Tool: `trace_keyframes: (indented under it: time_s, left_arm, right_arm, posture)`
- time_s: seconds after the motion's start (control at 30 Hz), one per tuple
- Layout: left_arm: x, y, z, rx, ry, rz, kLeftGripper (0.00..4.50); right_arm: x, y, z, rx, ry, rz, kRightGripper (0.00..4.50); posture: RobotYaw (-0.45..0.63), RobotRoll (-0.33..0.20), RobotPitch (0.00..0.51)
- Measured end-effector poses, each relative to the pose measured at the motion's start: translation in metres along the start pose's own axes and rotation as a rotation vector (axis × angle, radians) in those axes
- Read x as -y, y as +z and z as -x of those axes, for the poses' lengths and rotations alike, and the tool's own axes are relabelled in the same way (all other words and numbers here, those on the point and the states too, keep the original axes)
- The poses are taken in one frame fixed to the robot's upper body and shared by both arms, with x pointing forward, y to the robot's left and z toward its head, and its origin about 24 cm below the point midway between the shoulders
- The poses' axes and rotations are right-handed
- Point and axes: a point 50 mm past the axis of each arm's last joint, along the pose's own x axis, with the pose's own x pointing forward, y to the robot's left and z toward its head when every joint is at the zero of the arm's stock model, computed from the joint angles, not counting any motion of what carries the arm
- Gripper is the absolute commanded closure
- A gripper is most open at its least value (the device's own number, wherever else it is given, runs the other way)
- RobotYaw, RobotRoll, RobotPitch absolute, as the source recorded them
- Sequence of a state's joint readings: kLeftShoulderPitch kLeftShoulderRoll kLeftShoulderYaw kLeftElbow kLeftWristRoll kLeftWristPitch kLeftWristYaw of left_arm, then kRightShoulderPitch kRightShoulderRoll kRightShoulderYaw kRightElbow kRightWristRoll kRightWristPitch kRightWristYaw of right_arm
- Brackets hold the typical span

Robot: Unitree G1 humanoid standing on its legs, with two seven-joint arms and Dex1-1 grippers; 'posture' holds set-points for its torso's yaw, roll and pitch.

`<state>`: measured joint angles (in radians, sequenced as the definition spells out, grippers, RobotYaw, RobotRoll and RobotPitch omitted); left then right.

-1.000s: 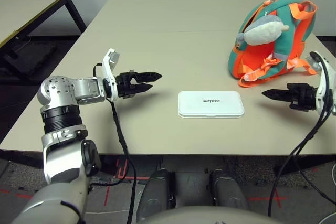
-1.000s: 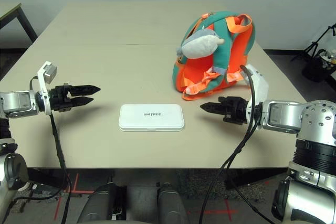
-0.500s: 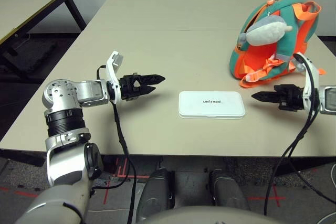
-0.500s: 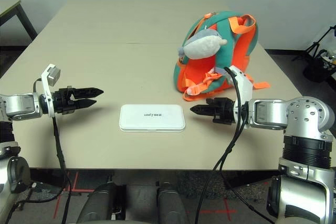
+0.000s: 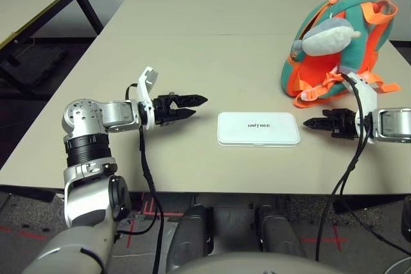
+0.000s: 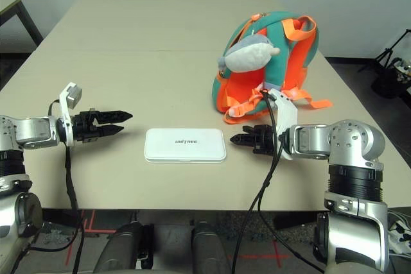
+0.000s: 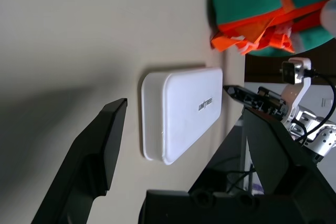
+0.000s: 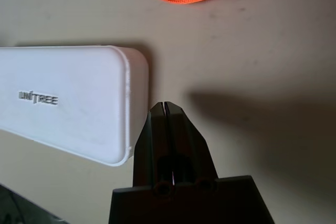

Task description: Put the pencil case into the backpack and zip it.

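Nearby, a beige table meets dark flooring.

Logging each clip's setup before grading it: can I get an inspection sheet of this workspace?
Surface: beige table, bare apart from the job's things.
Job's things: white pencil case lies flat near the front edge; teal and orange backpack stands behind it to the right, with a plush shark charm on its front.
Clutter: nothing seen.
Grippers: left end effector open, left of the case, apart from it; right end effector shut, its tips close to the case's right end.
Cables: black cables hang from both wrists over the table's front edge.
Surroundings: second table at far left; dark floor.
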<state>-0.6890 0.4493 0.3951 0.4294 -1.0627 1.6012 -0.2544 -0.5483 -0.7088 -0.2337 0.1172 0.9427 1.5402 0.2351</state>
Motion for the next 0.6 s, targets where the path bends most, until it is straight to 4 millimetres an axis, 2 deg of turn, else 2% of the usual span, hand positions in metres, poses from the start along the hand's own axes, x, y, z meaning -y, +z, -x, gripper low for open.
trace_keyframes:
  time_s: [0.23, 0.6]
  left_arm:
    - [-0.01, -0.008, -0.013, -0.083, 0.022, 0.056, 0.0]
    - [-0.008, -0.009, -0.034, -0.135, -0.011, 0.077, 0.0]
  right_arm:
    - [-0.003, 0.0, -0.008, 0.016, -0.022, 0.032, 4.49]
    - [-0.012, -0.004, -0.021, 0.016, -0.024, 0.053, 4.49]
  posture:
    - [0.0, 0.0, 0.096]
    - [-0.02, 0.0, 0.097]
